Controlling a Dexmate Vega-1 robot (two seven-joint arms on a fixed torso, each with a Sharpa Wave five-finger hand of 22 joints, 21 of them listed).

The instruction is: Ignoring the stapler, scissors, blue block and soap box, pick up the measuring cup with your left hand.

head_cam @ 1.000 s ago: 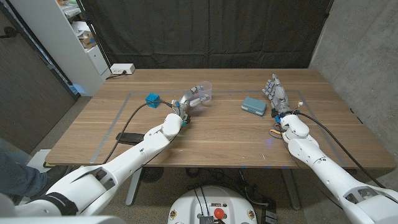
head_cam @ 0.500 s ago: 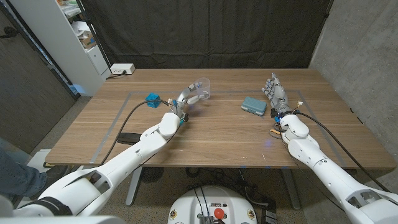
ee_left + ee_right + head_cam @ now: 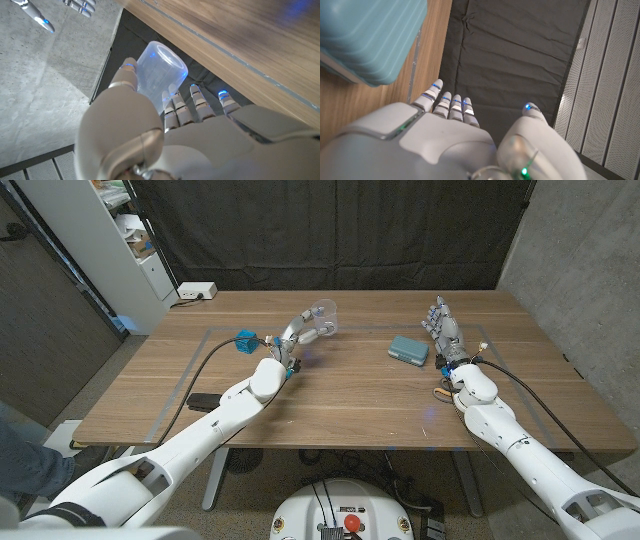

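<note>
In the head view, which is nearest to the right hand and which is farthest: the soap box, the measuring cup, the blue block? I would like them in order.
From the right hand:
1. Soap box, beside it, toward the table's middle.
2. Measuring cup, past the middle, held up by the left hand.
3. Blue block, farthest, on the robot's left side.
</note>
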